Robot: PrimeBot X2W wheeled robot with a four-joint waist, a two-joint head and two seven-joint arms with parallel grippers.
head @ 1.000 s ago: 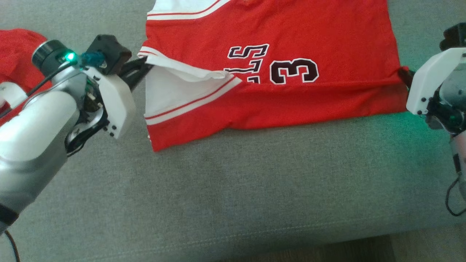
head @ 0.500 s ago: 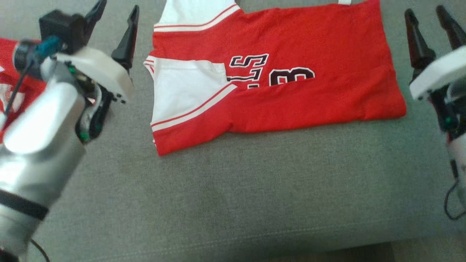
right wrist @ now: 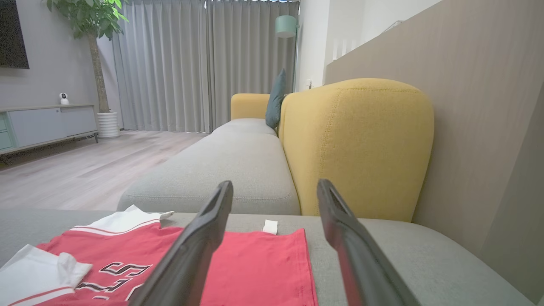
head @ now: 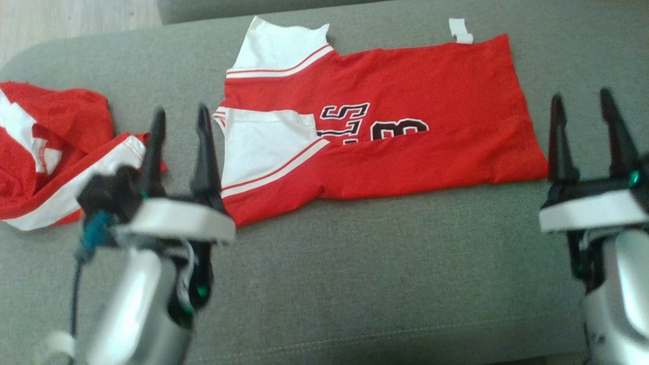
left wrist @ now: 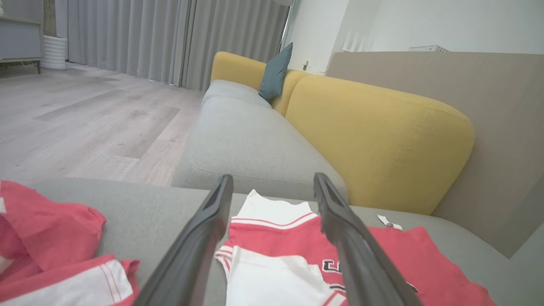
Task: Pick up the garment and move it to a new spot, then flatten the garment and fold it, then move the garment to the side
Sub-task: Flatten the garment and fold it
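the left claw [head: 180,114] hangs released, its two dark fingers spread with nothing between them, at the sleeve end of the jersey [head: 405,101]. one finger overlaps the sleeve edge in the head view, and whether it touches cannot be told. the right claw [head: 580,97] is likewise spread and empty, just off the jersey's hem end.

well apart to the left, a second red and white garment [head: 56,147] lies crumpled near the seat's edge, one corner hidden by a left finger.

the jersey lies folded lengthwise on the grey sofa seat [head: 355,284]. it is a long strip of thin red sports fabric with a white sleeve [head: 268,147] trimmed in stripes and dark white-outlined lettering half tucked under the fold. a small white tag [head: 460,30] sticks out at its far corner.

the seat is a coarse grey weave with rounded corners and a stitched seam along the front. beyond it are mustard-yellow backrests [left wrist: 382,140], a teal cushion [left wrist: 275,72], pale wood floor [left wrist: 85,119], grey curtains [right wrist: 204,63], a potted plant [right wrist: 85,12] and a low cabinet [right wrist: 46,123].
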